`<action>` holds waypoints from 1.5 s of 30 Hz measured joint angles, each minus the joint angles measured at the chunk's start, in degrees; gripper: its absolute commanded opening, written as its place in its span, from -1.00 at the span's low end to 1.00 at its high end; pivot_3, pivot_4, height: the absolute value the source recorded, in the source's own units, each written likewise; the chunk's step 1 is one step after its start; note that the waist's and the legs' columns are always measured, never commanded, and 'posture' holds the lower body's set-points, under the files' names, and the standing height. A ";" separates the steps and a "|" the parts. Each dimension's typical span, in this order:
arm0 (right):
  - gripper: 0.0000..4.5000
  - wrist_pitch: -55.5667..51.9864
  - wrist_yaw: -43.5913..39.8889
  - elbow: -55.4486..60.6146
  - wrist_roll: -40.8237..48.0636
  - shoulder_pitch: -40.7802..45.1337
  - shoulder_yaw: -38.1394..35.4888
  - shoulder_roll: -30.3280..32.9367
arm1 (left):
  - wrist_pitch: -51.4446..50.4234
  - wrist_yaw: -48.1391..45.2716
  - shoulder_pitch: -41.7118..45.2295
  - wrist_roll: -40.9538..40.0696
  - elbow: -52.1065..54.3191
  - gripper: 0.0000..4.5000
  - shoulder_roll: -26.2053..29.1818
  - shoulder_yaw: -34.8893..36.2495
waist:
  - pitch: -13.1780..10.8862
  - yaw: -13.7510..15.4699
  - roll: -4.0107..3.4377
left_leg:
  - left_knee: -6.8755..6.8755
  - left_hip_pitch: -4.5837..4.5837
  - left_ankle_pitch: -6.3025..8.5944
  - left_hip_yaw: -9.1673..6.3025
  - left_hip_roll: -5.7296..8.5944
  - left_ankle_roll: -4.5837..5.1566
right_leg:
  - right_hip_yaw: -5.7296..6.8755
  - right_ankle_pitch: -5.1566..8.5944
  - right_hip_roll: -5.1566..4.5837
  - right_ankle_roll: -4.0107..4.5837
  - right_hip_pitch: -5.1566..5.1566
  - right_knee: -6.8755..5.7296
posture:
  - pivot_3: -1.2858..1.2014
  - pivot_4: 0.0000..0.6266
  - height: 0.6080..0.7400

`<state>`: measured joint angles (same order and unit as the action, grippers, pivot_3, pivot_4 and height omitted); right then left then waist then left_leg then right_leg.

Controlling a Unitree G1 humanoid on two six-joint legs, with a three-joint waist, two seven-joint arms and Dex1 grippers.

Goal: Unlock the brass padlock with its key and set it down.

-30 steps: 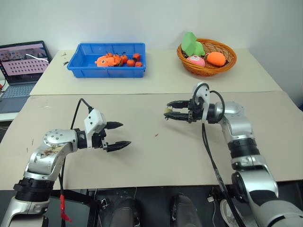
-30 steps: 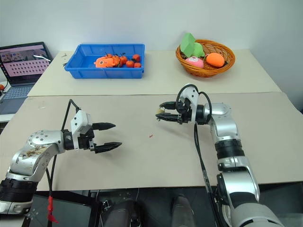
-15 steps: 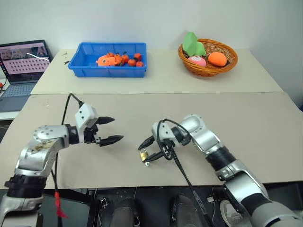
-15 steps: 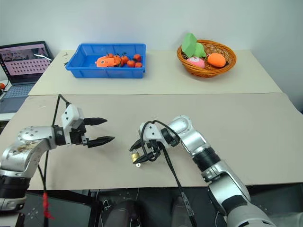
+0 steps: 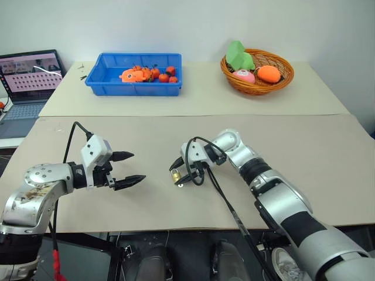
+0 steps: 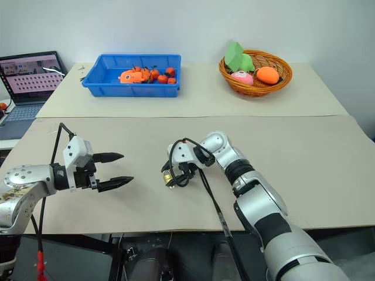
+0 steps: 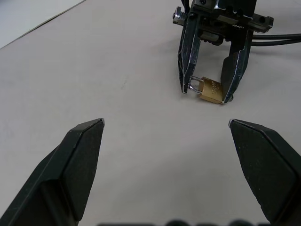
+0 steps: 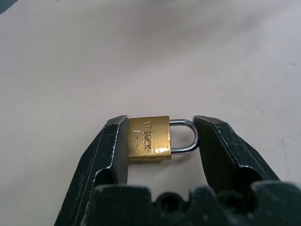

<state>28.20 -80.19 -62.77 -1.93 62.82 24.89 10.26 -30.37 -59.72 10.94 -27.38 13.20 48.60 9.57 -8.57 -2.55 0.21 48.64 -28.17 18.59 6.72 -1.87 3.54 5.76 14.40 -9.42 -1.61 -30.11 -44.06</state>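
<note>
Your right gripper (image 8: 160,141) has swung down from mid-air to the beige tabletop (image 5: 176,129), clamping the small brass padlock with its silvery shackle (image 8: 149,139) end to end; your left gripper (image 5: 130,168) waits wide open, empty, well apart. Setting-down looks imminent.

The brass padlock (image 8: 148,138) has a scuffed, dull-gold metal body and a bright, polished steel shackle. The right gripper (image 8: 160,141) fingers look matt black, worn pale along edges. The table (image 5: 176,134) is matt beige.
</note>
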 measured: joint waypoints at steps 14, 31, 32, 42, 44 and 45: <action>1.00 -3.69 5.07 3.30 -0.47 -3.89 -5.73 3.33 | 1.52 -3.27 7.86 0.54 -4.88 1.00 -1.84 -6.12 | 0.03 0.44 -0.01 | 0.06 -0.01 -0.02 -0.01 0.04 -0.03 | 0.01 -0.02 -0.02 0.02 0.06 -0.02 | 0.03 -0.52 -0.15; 1.00 -61.86 34.50 83.34 6.55 -37.03 -16.53 11.28 | 9.13 -8.62 18.32 5.77 -19.32 1.00 -8.84 -13.88 | -0.03 1.31 -0.01 | 0.02 -0.02 0.04 0.01 -0.05 0.00 | -0.01 0.00 0.02 -0.01 0.06 0.17 | 0.03 -0.52 -0.15; 1.00 -64.61 38.56 84.28 4.66 -37.00 -16.31 9.06 | 9.15 -8.77 18.53 5.84 -19.66 1.00 -8.88 -13.95 | -0.02 1.41 -0.01 | 0.02 -0.02 0.04 0.01 -0.06 -0.01 | -0.01 0.00 0.06 -0.01 0.06 0.16 | 0.03 -0.52 -0.15; 1.00 -100.15 66.87 100.47 -7.81 -41.40 -8.75 -10.58 | 10.53 -13.35 22.91 7.84 -24.81 1.00 -8.16 -15.29 | -0.02 1.66 -0.01 | 0.01 -0.26 0.06 -0.05 0.07 0.03 | 0.08 0.08 0.05 -0.15 -0.04 0.20 | 0.03 -0.52 -0.15; 1.00 -104.90 66.86 104.85 -7.13 -42.78 -8.25 -9.88 | 10.55 -13.79 23.55 8.10 -25.39 1.00 -8.08 -15.32 | -0.02 1.64 -0.01 | 0.02 -0.16 0.06 -0.06 0.07 0.03 | 0.01 0.22 0.09 -0.37 0.03 0.20 | 0.03 -0.52 -0.15; 1.00 -107.66 66.92 107.60 -6.77 -43.81 -7.66 -9.16 | 10.56 -14.29 23.78 8.27 -25.44 1.00 -8.05 -15.37 | -0.02 1.61 -0.01 | 0.02 -0.15 0.06 -0.07 0.06 0.04 | 0.01 0.27 0.09 -0.46 0.04 0.20 | 0.03 -0.52 -0.15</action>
<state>-79.47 -13.27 44.84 -8.71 19.01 17.23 1.09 -19.80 -74.01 34.71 -19.11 -12.24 40.54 -5.81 -8.59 -0.94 0.20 48.66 -28.33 18.65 6.65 -1.81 3.58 5.76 14.67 -9.33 -2.07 -30.07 -43.86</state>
